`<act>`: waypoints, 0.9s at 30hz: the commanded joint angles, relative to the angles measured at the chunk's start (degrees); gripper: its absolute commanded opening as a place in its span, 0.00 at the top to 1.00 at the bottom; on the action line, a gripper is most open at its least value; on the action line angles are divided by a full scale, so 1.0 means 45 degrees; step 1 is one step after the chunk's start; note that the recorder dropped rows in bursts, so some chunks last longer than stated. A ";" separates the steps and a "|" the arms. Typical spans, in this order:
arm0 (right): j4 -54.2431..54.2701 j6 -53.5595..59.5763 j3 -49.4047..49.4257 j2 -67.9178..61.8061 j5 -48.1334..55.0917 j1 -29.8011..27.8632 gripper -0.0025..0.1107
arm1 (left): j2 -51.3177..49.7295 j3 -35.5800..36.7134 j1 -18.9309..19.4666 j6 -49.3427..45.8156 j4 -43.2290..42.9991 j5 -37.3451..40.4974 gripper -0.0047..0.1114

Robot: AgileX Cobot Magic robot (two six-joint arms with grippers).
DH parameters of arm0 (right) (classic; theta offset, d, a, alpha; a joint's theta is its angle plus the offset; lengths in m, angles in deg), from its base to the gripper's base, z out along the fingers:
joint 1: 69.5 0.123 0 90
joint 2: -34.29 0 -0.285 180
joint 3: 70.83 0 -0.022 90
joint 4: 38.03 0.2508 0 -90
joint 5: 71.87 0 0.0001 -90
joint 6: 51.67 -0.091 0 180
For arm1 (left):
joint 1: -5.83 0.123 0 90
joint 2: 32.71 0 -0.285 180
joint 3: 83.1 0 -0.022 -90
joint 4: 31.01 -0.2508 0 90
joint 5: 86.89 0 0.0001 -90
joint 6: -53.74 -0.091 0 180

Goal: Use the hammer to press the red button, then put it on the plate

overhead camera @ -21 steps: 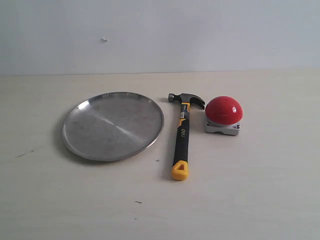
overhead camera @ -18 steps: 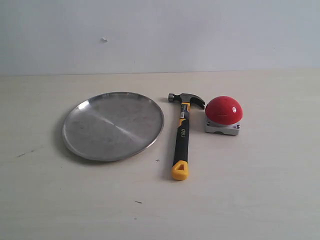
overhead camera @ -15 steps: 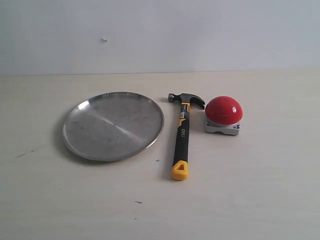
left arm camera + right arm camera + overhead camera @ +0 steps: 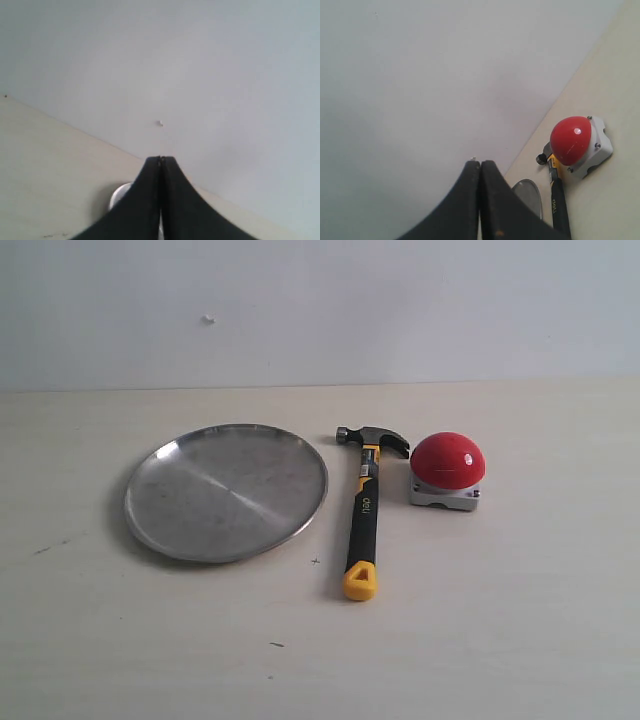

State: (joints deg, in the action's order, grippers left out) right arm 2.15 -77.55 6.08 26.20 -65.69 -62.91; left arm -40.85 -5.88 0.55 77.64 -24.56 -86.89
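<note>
The hammer (image 4: 364,505) lies flat on the table, steel head toward the wall and yellow looped end toward the front, between the plate (image 4: 226,491) on its left and the red button (image 4: 447,460) on its right. No arm shows in the exterior view. In the right wrist view my right gripper (image 4: 480,162) is shut and empty, well away from the red button (image 4: 570,139), the hammer (image 4: 559,197) and the plate (image 4: 529,195). In the left wrist view my left gripper (image 4: 160,158) is shut with nothing in it; a pale rim of the plate (image 4: 118,195) peeks out beside its fingers.
The pale wooden table (image 4: 500,620) runs back to a plain white wall (image 4: 400,310). A few small dark specks mark the tabletop near the front.
</note>
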 commanded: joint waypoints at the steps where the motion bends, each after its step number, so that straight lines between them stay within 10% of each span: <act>1: -0.0029 0.0042 0.0070 0.0066 -0.0032 0.0014 0.98 | 0.0081 -0.0001 0.0026 0.0123 0.0092 -0.1646 0.96; 10: -0.0029 0.0042 0.0070 0.0066 -0.0032 0.0014 0.98 | -0.2072 -0.1831 0.0026 -0.1340 0.0092 -0.0536 0.96; 27: -0.0029 0.0042 0.0070 0.0066 -0.0032 0.0014 0.98 | -1.1470 -0.9891 0.0026 -0.5770 -0.0356 0.7004 0.96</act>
State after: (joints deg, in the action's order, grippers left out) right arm 2.15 -77.55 6.08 26.20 -65.69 -62.91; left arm -86.75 -44.90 0.55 54.06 -24.71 -61.91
